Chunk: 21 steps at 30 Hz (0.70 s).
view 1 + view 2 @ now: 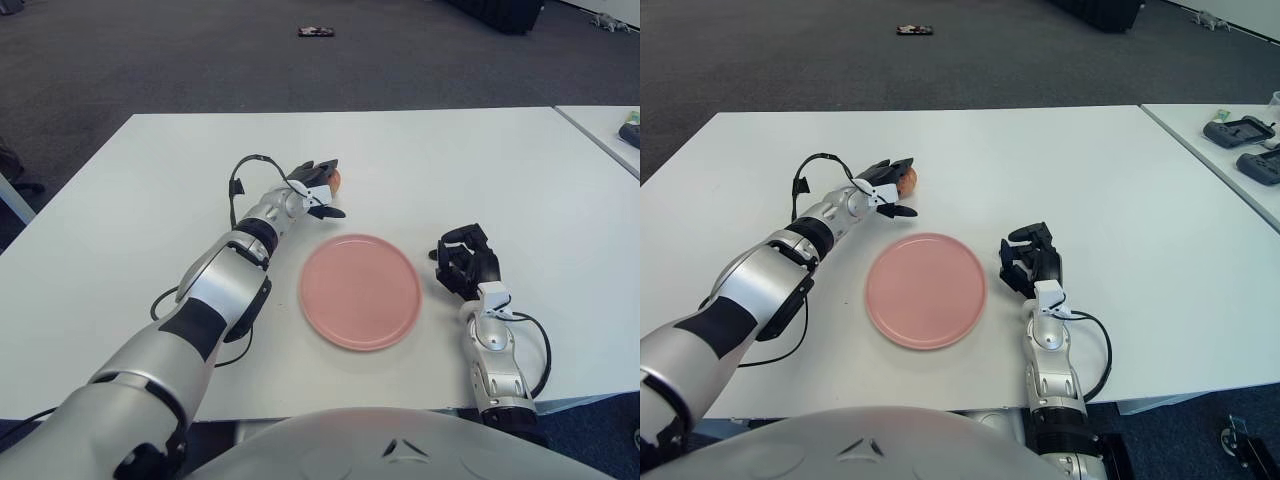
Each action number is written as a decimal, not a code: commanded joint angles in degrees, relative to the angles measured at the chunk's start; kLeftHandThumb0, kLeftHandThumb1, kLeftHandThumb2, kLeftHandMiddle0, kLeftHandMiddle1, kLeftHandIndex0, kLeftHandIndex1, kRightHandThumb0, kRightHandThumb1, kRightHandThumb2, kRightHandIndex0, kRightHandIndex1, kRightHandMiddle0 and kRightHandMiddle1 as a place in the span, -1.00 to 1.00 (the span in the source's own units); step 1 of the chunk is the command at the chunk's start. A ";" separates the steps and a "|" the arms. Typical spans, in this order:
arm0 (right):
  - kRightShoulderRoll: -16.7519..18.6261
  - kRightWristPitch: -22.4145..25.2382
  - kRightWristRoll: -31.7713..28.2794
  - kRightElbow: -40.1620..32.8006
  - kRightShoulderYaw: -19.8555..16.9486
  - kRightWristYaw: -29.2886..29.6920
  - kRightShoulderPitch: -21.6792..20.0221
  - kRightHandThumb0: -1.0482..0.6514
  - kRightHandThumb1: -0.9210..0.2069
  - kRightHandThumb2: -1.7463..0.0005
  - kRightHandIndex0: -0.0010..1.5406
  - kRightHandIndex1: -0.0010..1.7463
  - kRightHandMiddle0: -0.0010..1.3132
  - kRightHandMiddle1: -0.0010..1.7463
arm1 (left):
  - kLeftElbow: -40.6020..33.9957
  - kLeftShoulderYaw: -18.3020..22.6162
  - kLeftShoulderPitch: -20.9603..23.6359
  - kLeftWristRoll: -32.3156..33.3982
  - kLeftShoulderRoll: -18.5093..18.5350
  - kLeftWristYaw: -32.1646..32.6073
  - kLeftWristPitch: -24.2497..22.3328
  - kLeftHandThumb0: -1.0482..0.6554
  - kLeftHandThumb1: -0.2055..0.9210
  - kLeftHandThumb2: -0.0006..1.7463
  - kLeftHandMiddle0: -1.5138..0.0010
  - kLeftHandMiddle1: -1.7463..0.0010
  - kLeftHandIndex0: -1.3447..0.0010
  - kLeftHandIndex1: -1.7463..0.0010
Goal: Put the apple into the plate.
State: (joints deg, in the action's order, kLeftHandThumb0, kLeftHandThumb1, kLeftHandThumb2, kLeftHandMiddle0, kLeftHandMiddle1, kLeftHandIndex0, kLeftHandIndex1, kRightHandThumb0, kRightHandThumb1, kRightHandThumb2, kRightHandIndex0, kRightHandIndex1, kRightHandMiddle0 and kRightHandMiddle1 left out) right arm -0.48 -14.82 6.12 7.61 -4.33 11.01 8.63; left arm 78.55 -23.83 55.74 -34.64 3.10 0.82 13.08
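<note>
A small red-orange apple sits on the white table just beyond the pink plate, mostly hidden by fingers. My left hand reaches across from the left. Its dark fingers are spread by the far left side of the apple and its thumb lies on the near side, so the apple sits in its open grasp. The plate has nothing on it and lies flat at the table's centre front. My right hand shows to the right of the plate with its fingers curled and nothing in them.
A black cable loops off my left wrist. A second white table at the far right carries dark devices. A small dark object lies on the carpet beyond the table.
</note>
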 commanded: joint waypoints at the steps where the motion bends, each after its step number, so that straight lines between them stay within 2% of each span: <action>1: -0.66 0.70 0.86 0.06 -1.20 1.13 2.30 -0.20 -0.68 0.10 -0.21 0.44 -0.54 1.00 | 0.42 -0.45 1.65 -0.53 -0.31 -0.90 -1.04 -0.95 0.79 -0.65 1.00 1.00 1.00 1.00; 4: -0.75 0.32 1.24 -0.25 -1.15 1.23 2.72 -0.20 -0.69 0.11 -0.21 0.43 -0.55 1.00 | 0.50 -0.63 1.77 -0.73 -0.57 -1.04 -1.84 -0.94 0.79 -0.66 1.00 1.00 1.00 1.00; 8: -0.80 2.28 1.80 -1.77 -1.17 1.36 3.61 -0.20 -0.70 0.13 -0.22 0.41 -0.56 1.00 | 0.42 -1.45 2.23 -1.27 -0.70 -2.46 -3.03 -0.91 0.80 -0.65 1.00 1.00 1.00 1.00; 11: -0.70 3.43 2.01 -2.79 -1.26 1.39 4.11 -0.20 -0.71 0.13 -0.23 0.39 -0.56 1.00 | 0.37 -2.60 2.46 -2.14 -0.53 -3.26 -3.43 -0.86 0.76 -0.57 0.98 0.99 0.99 0.90; 14: -0.55 3.91 1.97 -3.58 -1.36 1.25 4.47 -0.20 -0.72 0.14 -0.24 0.38 -0.56 1.00 | 0.42 -3.83 2.61 -3.28 -0.38 -3.85 -3.63 -0.84 0.76 -0.52 0.87 0.86 1.00 0.53; 15: -0.52 3.91 1.89 -3.74 -1.38 1.21 4.52 -0.20 -0.72 0.14 -0.24 0.38 -0.57 1.00 | 0.43 -4.22 2.68 -3.65 -0.35 -4.04 -3.68 -0.85 0.80 -0.53 0.86 0.59 1.00 0.25; 16: -0.47 4.01 1.80 -3.94 -1.38 1.17 4.56 -0.20 -0.72 0.14 -0.24 0.38 -0.57 1.00 | 0.45 -4.67 2.75 -4.03 -0.33 -4.26 -3.74 -0.85 0.83 -0.54 0.89 0.37 1.00 0.07; 19: -0.34 4.98 1.74 -4.60 -1.31 1.07 4.64 -0.20 -0.72 0.15 -0.24 0.38 -0.57 1.00 | 0.52 -5.59 2.84 -4.64 -0.25 -4.73 -3.76 -0.86 0.89 -0.54 0.86 0.03 1.00 -0.29; 21: -0.34 5.87 1.63 -5.16 -1.26 0.84 4.75 -0.20 -0.72 0.15 -0.24 0.38 -0.57 1.00 | 0.56 -6.32 2.86 -5.10 -0.17 -5.24 -3.49 -0.86 0.90 -0.54 0.82 -0.11 0.96 -0.45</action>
State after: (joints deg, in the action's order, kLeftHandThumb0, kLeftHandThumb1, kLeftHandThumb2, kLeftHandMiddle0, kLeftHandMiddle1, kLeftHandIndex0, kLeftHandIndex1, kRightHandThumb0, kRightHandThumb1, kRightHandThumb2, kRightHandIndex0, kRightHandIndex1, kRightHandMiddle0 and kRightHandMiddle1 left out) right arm -0.48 -11.68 7.47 2.32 -4.68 11.48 12.18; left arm 78.35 -28.75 58.79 -38.34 2.77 -2.20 9.89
